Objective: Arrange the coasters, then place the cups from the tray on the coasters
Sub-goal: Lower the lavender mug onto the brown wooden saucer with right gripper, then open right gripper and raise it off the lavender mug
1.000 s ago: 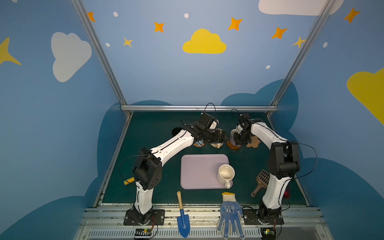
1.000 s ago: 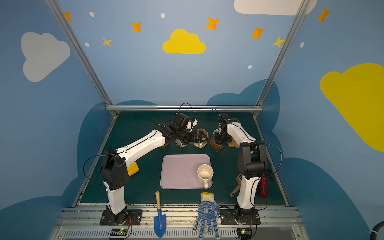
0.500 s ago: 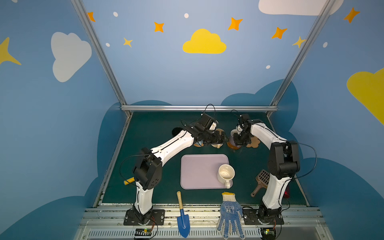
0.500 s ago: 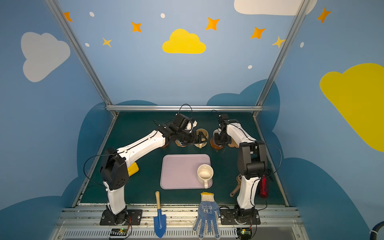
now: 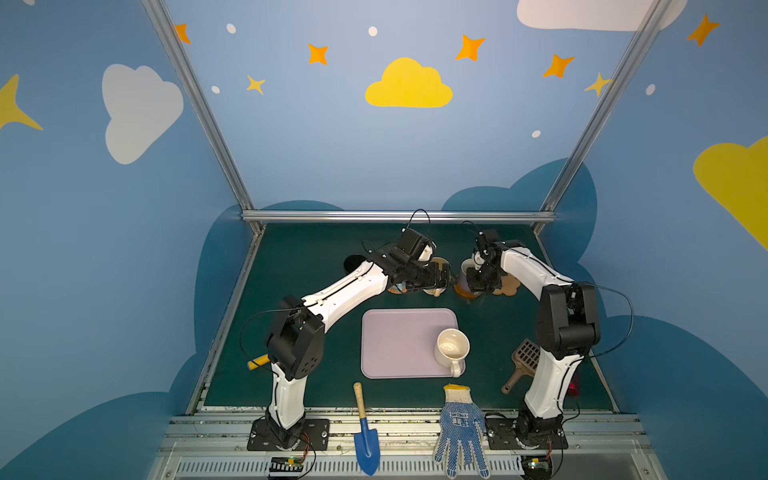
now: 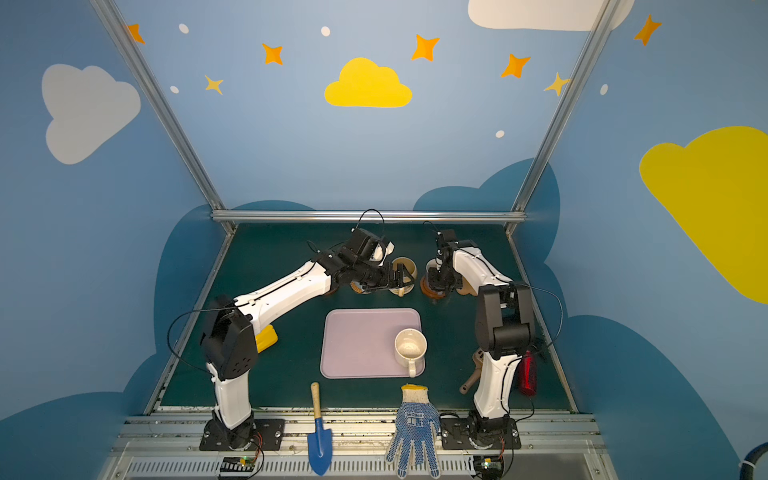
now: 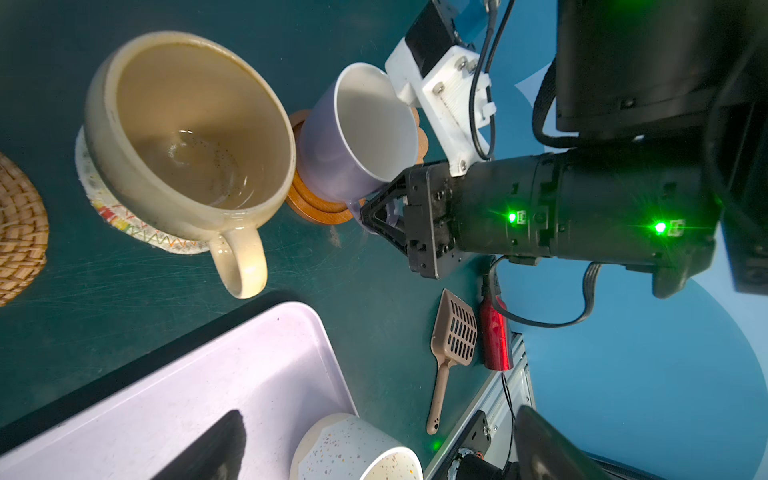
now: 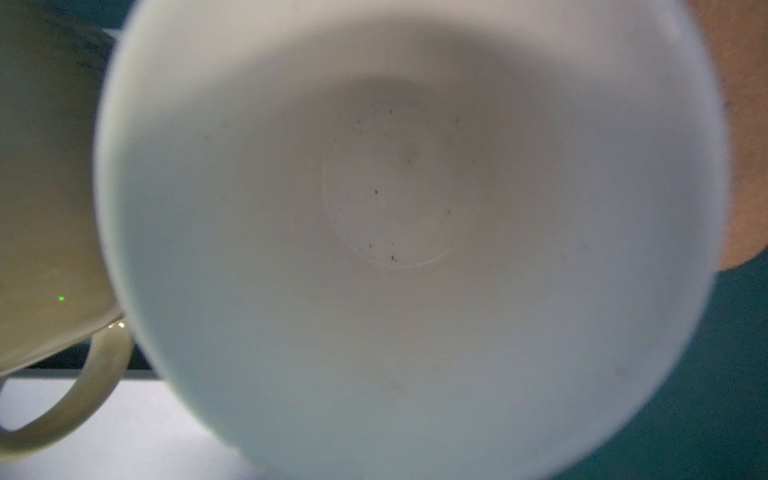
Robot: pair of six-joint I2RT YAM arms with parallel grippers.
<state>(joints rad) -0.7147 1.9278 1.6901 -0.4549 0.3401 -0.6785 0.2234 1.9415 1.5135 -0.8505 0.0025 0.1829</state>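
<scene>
My right gripper (image 7: 374,216) is shut on the handle of the lavender cup (image 7: 332,153), which stands on a brown wooden coaster (image 7: 316,208); the cup's inside (image 8: 395,208) fills the right wrist view. Beside it the tan-yellow cup (image 7: 187,124) sits on the pale woven coaster (image 7: 124,224). My left gripper (image 5: 440,277) hangs open by that cup, holding nothing. The orange rattan coaster (image 7: 16,232) and the cloud-shaped coaster (image 5: 505,286) lie to either side. A speckled cream cup (image 5: 452,347) stands on the tray (image 5: 395,332). A black cup (image 5: 353,262) shows behind my left arm.
Along the front edge lie a blue trowel (image 5: 365,436) and a dotted work glove (image 5: 459,432). A brown slotted scoop (image 5: 523,361) and a red bottle (image 6: 527,372) lie by the right arm's base. A yellow object (image 6: 266,338) lies under the left arm.
</scene>
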